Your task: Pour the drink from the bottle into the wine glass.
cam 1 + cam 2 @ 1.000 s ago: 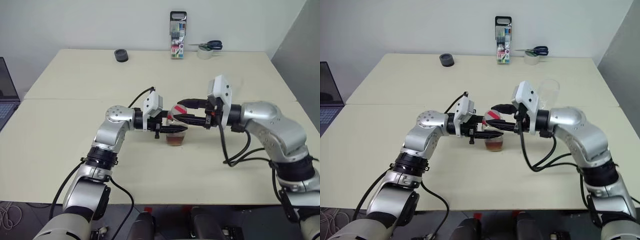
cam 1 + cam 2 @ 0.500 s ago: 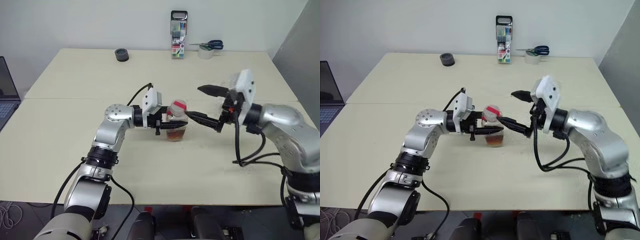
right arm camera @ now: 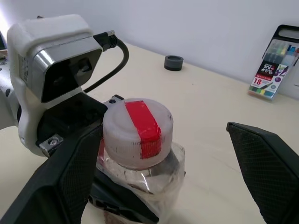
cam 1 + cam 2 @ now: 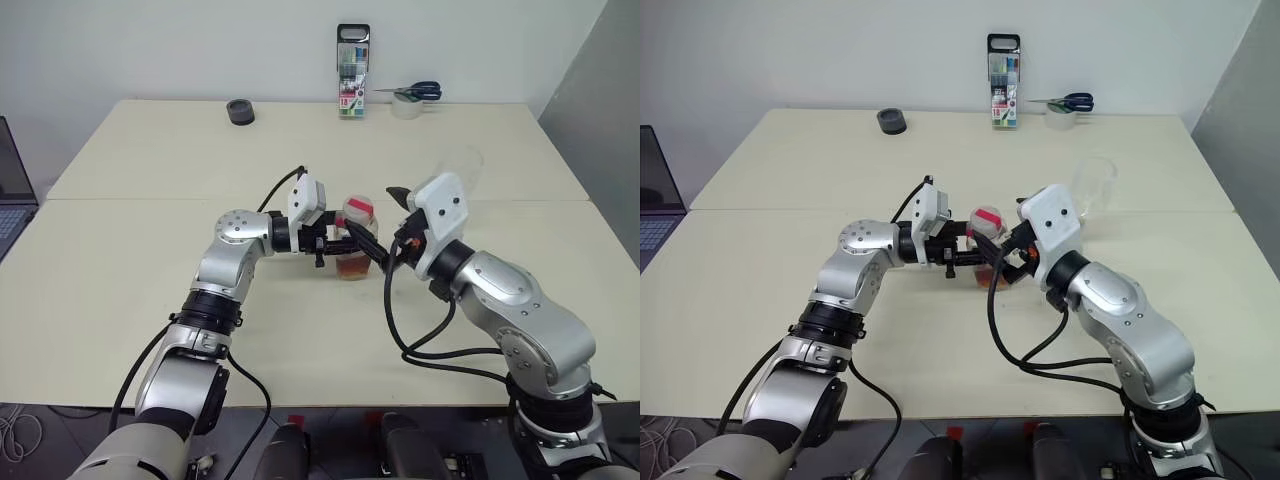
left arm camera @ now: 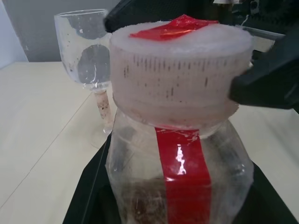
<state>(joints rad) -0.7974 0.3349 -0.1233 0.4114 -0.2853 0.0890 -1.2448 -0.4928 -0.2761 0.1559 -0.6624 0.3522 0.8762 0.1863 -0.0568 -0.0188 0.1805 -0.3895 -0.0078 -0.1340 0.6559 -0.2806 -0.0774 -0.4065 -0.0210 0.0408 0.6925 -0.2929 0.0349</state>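
Cream tables (image 4: pixel 130 240) pushed together fill the room in front of us, and a plain white wall stands behind them. At the far edge we see a pack of pens (image 4: pixel 353 72), a pair of scissors (image 4: pixel 415 91) on a roll of tape, and a small dark ring (image 4: pixel 239 111).

Our left gripper (image 4: pixel 345 243) is squeezed tight on the bottle (image 4: pixel 355 240), near the middle of the table. We cannot tell if the bottle rests on the table or is held just above it. It stands straight up. Its cap (image 3: pixel 137 129) is whitish with a red strip across it, and the cap is on. The drink (image 4: pixel 352 267) sits low inside the bottle, brown like tea.

Our right gripper (image 3: pixel 168 172) has its two black fingers (image 3: pixel 266 163) spread wide, one on each side of the cap. They are near the cap but do not grip it.

The wine glass (image 4: pixel 455 172) stands behind our right arm, a little way from the bottle. It looks empty.

So we think only the first bit is done: we have hold of the bottle. We judge that the cap must come off next. Then we must tip the bottle over the glass. No drink is in the glass yet.
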